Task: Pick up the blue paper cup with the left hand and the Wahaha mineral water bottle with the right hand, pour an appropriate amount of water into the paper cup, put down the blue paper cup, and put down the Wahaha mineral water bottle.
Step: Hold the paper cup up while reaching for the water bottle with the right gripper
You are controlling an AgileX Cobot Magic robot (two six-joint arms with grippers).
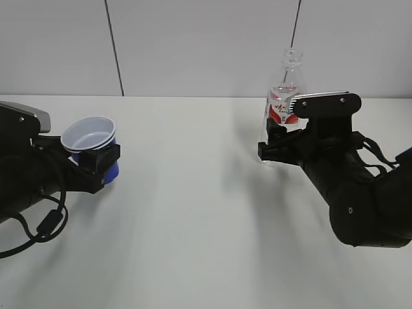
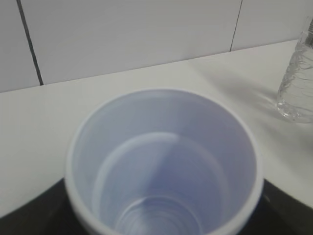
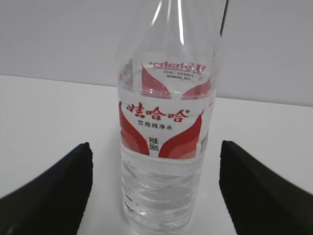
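Note:
The blue paper cup [image 1: 90,136], white inside and empty, sits tilted between the fingers of my left gripper [image 1: 98,162], which is shut on it at the far left. In the left wrist view the cup's mouth [image 2: 164,161] fills the frame, with black fingers [image 2: 29,218] at the lower corners. The Wahaha mineral water bottle [image 1: 284,96] stands upright and capless at the right. My right gripper [image 1: 273,147] is open around its lower body. In the right wrist view the bottle [image 3: 164,132] stands between the spread fingers [image 3: 58,191] with a gap on each side. Clear water [image 3: 159,188] fills its ribbed lower part.
A white table [image 1: 193,225] runs to a pale wall with dark vertical seams [image 1: 114,48]. The bottle also shows at the right edge of the left wrist view [image 2: 297,83]. A black cable loop [image 1: 38,225] hangs from the left arm.

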